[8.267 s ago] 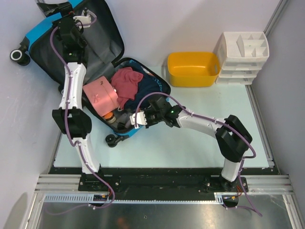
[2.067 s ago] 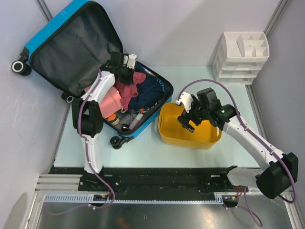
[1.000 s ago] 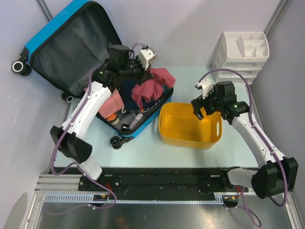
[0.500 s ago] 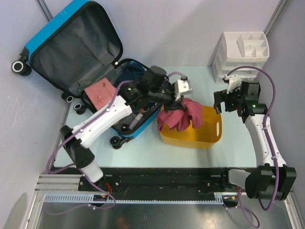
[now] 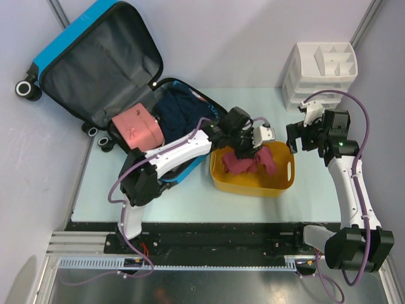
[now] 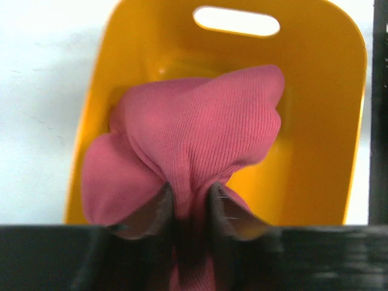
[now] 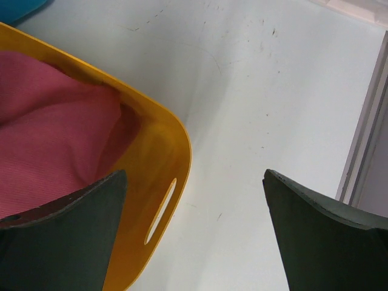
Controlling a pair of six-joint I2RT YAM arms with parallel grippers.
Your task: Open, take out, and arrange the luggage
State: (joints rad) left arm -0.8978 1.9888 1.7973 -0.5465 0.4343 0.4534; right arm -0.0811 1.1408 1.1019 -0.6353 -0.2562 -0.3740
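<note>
The blue luggage [image 5: 57, 47] lies open at the back left, its dark lid propped up and its base [image 5: 218, 117] holding dark blue clothes [image 5: 180, 111]. My left gripper [image 5: 250, 144] reaches over the yellow tub [image 5: 253, 189] and is letting go of a pink ribbed garment [image 5: 250, 161] that rests in the tub. In the left wrist view the gripper [image 6: 189, 200] loosens on a fold of the garment [image 6: 200, 133] above the tub floor [image 6: 321, 121]. My right gripper [image 5: 302, 136] hangs open just right of the tub, over bare table [image 7: 194, 206], beside the tub's handle [image 7: 163, 157].
A pink pouch [image 5: 134, 125] sits on the luggage's left edge, with small bottles below it. A white drawer organiser [image 5: 321, 66] stands at the back right. A metal rail runs along the table's right edge [image 7: 364, 151].
My left arm has swung from the luggage to the tub and lowered the pink garment into it. The right gripper is now open beside the tub.
</note>
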